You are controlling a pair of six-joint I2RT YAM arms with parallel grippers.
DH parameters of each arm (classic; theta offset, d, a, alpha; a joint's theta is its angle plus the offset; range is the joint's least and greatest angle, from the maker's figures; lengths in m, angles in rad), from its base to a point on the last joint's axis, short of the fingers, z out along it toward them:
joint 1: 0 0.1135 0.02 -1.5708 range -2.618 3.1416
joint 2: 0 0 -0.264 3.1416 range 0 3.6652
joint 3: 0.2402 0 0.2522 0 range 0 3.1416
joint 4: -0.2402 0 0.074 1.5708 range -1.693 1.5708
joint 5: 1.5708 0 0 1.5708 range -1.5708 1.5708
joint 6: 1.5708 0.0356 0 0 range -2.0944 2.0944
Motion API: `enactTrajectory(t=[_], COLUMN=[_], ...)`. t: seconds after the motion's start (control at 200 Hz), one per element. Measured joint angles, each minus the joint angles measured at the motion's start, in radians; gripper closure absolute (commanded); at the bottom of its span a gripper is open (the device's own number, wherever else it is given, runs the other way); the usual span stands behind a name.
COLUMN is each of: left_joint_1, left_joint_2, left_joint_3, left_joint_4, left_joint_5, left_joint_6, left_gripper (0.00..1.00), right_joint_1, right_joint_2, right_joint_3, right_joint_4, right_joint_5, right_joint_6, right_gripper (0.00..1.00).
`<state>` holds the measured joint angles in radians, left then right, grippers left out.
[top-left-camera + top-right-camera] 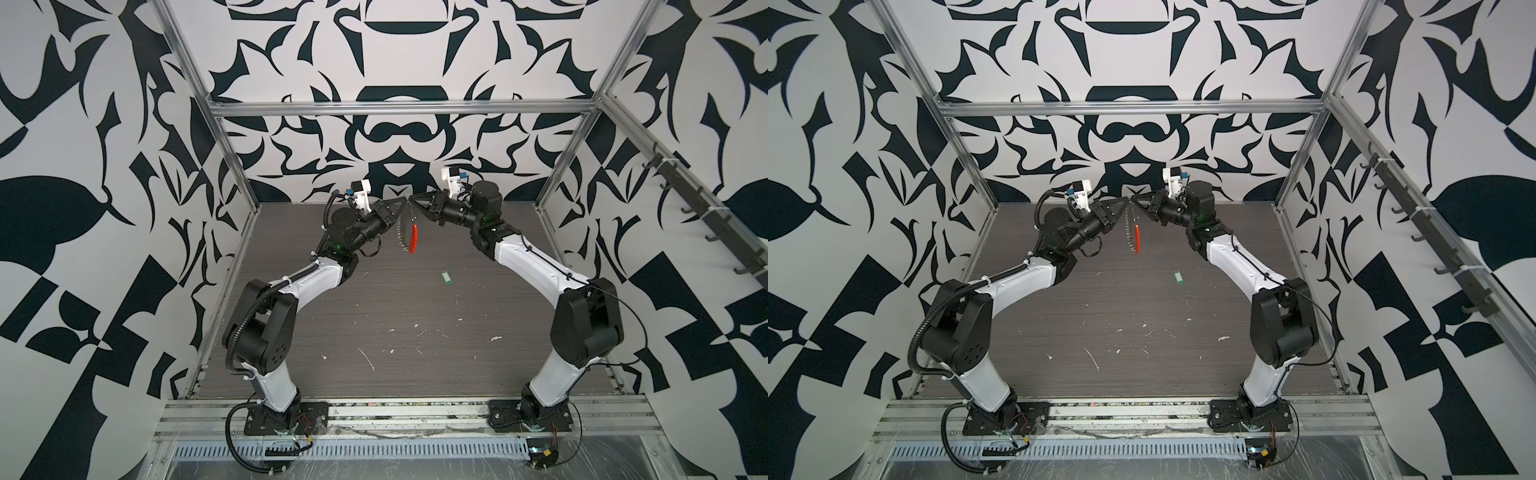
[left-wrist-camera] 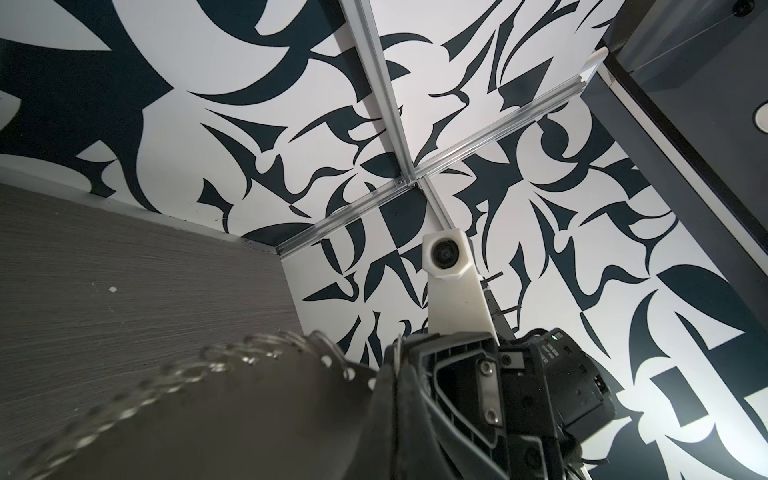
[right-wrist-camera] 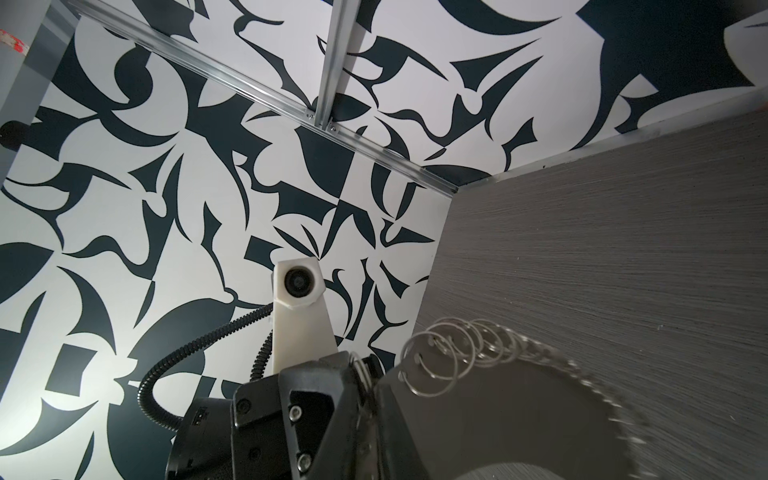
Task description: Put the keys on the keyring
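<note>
On the near half of the grey table (image 1: 374,316), white flecks mark the surface between the two arm bases. A little farther back, right of centre, the green key tag (image 1: 446,276) lies flat and alone, touched by neither arm.

Farther on, above the table's far middle, both arms meet tip to tip. The keyring (image 1: 401,235) hangs edge-on below them, its red segment (image 1: 414,240) on the right side. The left gripper (image 1: 402,204) is clamped tight on the loop's top wire. The right gripper (image 1: 413,200) has its tips at the same spot with the jaws nearly together, but whether it has a hold cannot be told.

The step in hand seems to be readying the loop before the tag is fetched. To do it well, one arm should hold the wire firmly and keep the loop from swinging. The other arm can then let go cleanly, drop to the tag and pinch it by its long edges, leaving one end free for threading.
</note>
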<state>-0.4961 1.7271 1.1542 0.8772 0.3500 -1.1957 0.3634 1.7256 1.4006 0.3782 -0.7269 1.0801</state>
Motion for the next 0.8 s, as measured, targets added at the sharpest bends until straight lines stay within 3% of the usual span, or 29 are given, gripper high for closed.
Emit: enactTrajectory(t=[0.35,0.425,0.8], left_joint_1=[-0.002,-0.002,0.002], left_joint_2=[0.000,0.000,0.002], left_joint_3=[0.009,0.009,0.009], left_joint_4=[0.005,0.005,0.009], left_joint_5=[0.010,0.010,0.012], left_joint_6=[-0.010,-0.010,-0.019], left_gripper=[1.00,1.00,1.00], right_joint_1=[0.003,0.004,0.005], right_joint_2=[0.013,0.020,0.031], right_joint_3=[0.006,0.007,0.009], right_joint_4=[0.039,0.050,0.064], right_joint_5=[-0.003,-0.003,-0.013], right_joint_6=[0.020,0.025,-0.014], right_gripper=[0.87,1.00,1.00])
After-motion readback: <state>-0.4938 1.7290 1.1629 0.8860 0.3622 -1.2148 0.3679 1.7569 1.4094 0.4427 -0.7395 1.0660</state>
